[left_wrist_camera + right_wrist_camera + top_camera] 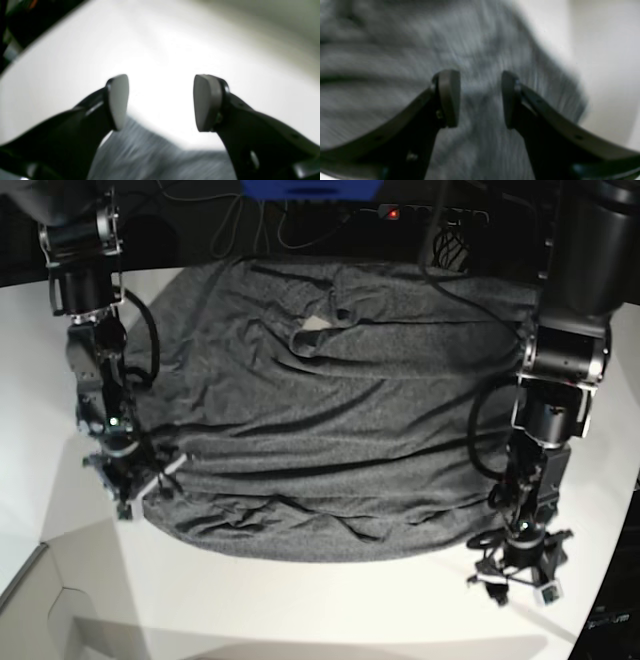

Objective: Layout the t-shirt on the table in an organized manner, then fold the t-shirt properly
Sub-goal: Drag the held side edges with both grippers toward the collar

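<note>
The dark grey t-shirt (330, 430) lies spread across the white table (300, 610), rumpled, with creases running crosswise and a bunched lower hem. My left gripper (515, 580) hangs open over bare table (162, 50) just off the shirt's lower right corner (155, 160). In its wrist view the left gripper (161, 95) has nothing between its pads. My right gripper (125, 490) stands at the shirt's lower left edge. In its wrist view the right gripper (480, 95) is open directly above the fabric (395, 50), with table (607, 62) showing to the right.
Black cables (250, 225) and a blue object (310, 188) sit beyond the table's far edge. The table's curved edge (628, 520) runs close to the left arm. A lower white surface with a seam (45, 565) shows at the bottom left.
</note>
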Robot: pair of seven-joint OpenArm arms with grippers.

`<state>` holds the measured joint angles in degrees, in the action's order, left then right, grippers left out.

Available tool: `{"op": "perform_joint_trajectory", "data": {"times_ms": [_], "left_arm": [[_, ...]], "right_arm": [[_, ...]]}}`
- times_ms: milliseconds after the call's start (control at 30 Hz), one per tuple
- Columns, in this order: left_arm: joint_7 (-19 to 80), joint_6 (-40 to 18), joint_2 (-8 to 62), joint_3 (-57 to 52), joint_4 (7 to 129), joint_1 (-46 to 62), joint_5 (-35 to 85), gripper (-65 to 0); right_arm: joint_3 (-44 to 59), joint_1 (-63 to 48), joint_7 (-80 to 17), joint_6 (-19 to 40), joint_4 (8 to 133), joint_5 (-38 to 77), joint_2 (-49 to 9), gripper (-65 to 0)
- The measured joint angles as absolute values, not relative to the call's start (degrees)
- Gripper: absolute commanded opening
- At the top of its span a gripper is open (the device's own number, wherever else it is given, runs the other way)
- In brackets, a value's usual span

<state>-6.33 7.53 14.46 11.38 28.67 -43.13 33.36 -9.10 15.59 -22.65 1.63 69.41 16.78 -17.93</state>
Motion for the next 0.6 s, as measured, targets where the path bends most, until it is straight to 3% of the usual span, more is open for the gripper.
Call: {"op": "perform_joint_trajectory", "data": {"times_ms": [200,400,600], "left_arm": [[6.26,8.25,19.09,10.39,50.06,-28.88,33.08,-26.0],[17.74,7.44,18.39,-1.1,74.37,-12.88,33.21,-26.1],[24.53,7.92,17.98,-6.57,82.61,1.15,32.82,-26.1]], "right_arm": [[-9.1,14.81,-22.65,1.63,69.65,16.53,-17.56,-37.5],[-9.17,8.14,-22.74,1.65,74.74,16.69,-17.8,-37.5],[-5.43,-1.06,-22.79,1.52,83.37,16.69,-18.37,-37.5]]}}
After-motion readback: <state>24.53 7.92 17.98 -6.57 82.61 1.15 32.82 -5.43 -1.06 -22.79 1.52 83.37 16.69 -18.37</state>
